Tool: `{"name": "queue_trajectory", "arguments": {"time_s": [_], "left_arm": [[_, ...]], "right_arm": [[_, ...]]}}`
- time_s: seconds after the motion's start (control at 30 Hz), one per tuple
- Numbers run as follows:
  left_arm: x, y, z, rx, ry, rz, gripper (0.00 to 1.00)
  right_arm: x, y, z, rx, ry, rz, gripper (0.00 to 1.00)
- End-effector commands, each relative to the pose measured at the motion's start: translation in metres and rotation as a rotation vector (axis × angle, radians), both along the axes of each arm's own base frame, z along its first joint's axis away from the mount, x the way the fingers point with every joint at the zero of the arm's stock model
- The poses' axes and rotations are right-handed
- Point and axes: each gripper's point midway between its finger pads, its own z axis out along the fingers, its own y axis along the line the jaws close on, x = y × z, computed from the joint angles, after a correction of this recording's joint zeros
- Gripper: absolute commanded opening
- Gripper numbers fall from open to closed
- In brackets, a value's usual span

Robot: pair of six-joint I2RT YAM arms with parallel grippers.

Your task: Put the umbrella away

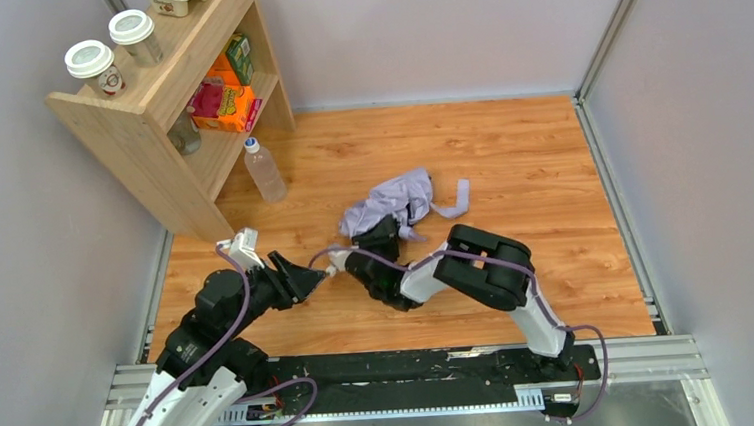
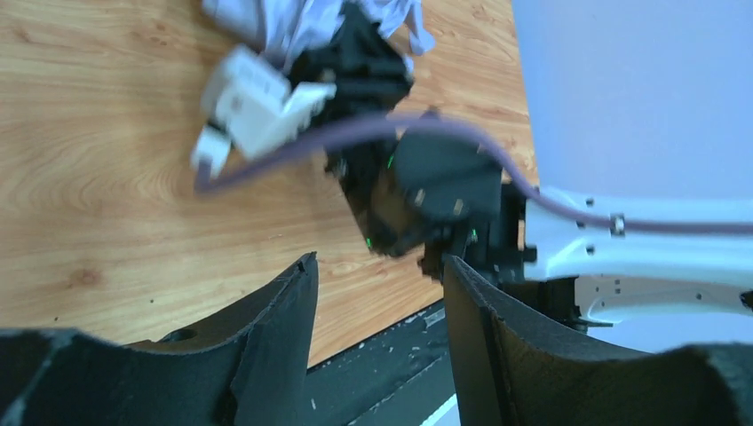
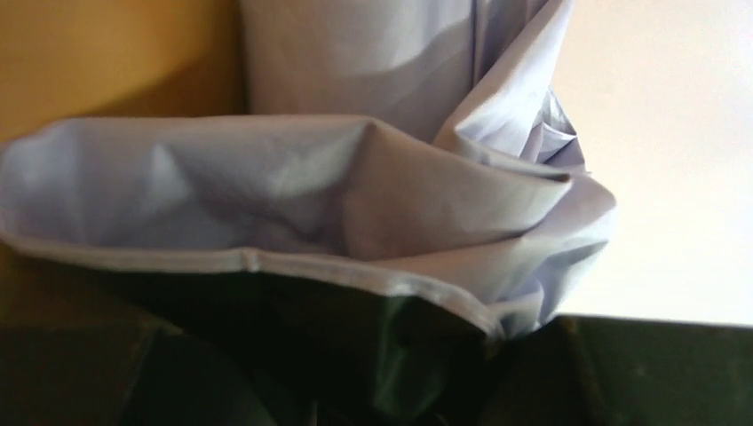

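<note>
As the umbrella (image 1: 392, 200) lies mid-floor, the right gripper (image 1: 383, 235) touches it.

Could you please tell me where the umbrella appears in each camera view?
Top external: the umbrella lies crumpled at mid-table.
Left wrist: the umbrella at the top edge, left of centre.
Right wrist: the umbrella fabric fills most of the frame.
Shared landmark: the wooden tabletop.

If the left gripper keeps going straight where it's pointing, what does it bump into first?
Probably the right arm's black wrist, straight ahead of the open left gripper; the umbrella lies beyond. Depth is unclear.
</note>
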Motion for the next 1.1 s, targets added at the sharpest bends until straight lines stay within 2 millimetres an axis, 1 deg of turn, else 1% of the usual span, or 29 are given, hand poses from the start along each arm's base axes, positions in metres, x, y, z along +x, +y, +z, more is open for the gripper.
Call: {"name": "queue_trajectory", "arguments": {"time_s": [0.0,0.03,0.07,0.13,0.2,0.27,0.33,0.37,0.43,0.47,0.5,0.57,0.6,0.63,0.67,0.7,0.73,0.77,0.8,0.83,0.87,0.9,0.93,0.97,1.0,1.03,1.07], "left_arm": [[-0.007,0.014,-0.01,0.024,0.013,0.043,0.6],[-0.008,0.018,-0.013,0.024,0.02,0.062,0.6],[-0.009,0.02,-0.014,0.016,0.016,0.073,0.58],[-0.01,0.025,-0.02,0.006,0.027,0.105,0.56],[-0.012,0.026,-0.023,-0.002,0.033,0.108,0.56],[-0.012,0.033,-0.027,0.015,0.05,0.141,0.54],[-0.01,0.039,-0.024,0.032,0.045,0.174,0.52],[-0.009,0.043,-0.019,0.043,0.023,0.186,0.5],[-0.008,0.047,-0.017,0.063,0.011,0.2,0.48],[-0.008,0.048,-0.018,0.071,0.008,0.197,0.48],[-0.008,0.048,-0.019,0.074,0.013,0.198,0.48],[-0.008,0.047,-0.028,0.074,0.048,0.204,0.46],[-0.006,0.044,-0.03,0.059,0.067,0.211,0.45],[-0.004,0.042,-0.04,0.069,0.102,0.213,0.46],[0.0,0.039,-0.042,0.051,0.117,0.226,0.49],[0.003,0.04,-0.057,0.074,0.184,0.255,0.58],[0.005,0.043,-0.066,0.061,0.25,0.315,0.58],[0.007,0.044,-0.079,0.091,0.312,0.341,0.59],[0.012,0.045,-0.08,0.088,0.325,0.378,0.62],[0.015,0.046,-0.087,0.107,0.357,0.402,0.63],[0.022,0.049,-0.086,0.092,0.36,0.452,0.68],[0.027,0.047,-0.086,0.094,0.361,0.458,0.69],[0.036,0.041,-0.078,0.061,0.325,0.451,0.7],[0.041,0.039,-0.082,0.052,0.338,0.459,0.7],[0.047,0.029,-0.077,-0.002,0.338,0.43,0.7],[0.058,0.027,-0.078,-0.025,0.342,0.434,0.7],[0.056,0.016,-0.08,-0.058,0.375,0.364,0.69]], "right_arm": [[-0.045,0.021,-0.012,0.235,0.178,0.068,0.0],[-0.06,0.022,-0.028,0.266,0.295,0.072,0.0],[-0.075,0.025,-0.041,0.261,0.4,0.098,0.0],[-0.1,0.023,-0.062,0.248,0.56,0.105,0.0],[-0.127,0.025,-0.082,0.258,0.749,0.119,0.0],[-0.147,0.024,-0.095,0.268,0.873,0.112,0.0],[-0.165,0.025,-0.105,0.301,0.995,0.105,0.0],[-0.173,0.025,-0.109,0.307,1.054,0.098,0.0],[-0.184,0.024,-0.117,0.318,1.151,0.079,0.0],[-0.194,0.025,-0.124,0.319,1.226,0.072,0.0],[-0.194,0.025,-0.125,0.325,1.253,0.058,0.0],[-0.203,0.022,-0.129,0.331,1.352,0.029,0.0],[-0.203,0.02,-0.13,0.336,1.38,0.015,0.0],[-0.206,0.019,-0.132,0.34,1.411,0.008,0.0],[-0.208,0.018,-0.133,0.347,1.442,-0.005,0.0],[-0.209,0.018,-0.133,0.356,1.463,-0.013,0.0],[-0.212,0.019,-0.133,0.364,1.487,-0.013,0.0],[-0.212,0.019,-0.134,0.374,1.494,-0.022,0.0],[-0.212,0.017,-0.136,0.381,1.498,-0.024,0.0],[-0.212,0.016,-0.137,0.392,1.507,-0.027,0.0],[-0.211,0.015,-0.138,0.405,1.515,-0.037,0.0],[-0.209,0.014,-0.139,0.41,1.517,-0.044,0.0],[-0.209,0.015,-0.14,0.412,1.52,-0.045,0.0],[-0.207,0.015,-0.14,0.423,1.525,-0.047,0.0],[-0.206,0.016,-0.139,0.437,1.528,-0.046,0.0],[-0.205,0.016,-0.139,0.449,1.532,-0.049,0.0],[-0.205,0.016,-0.14,0.454,1.535,-0.055,0.0]]}}
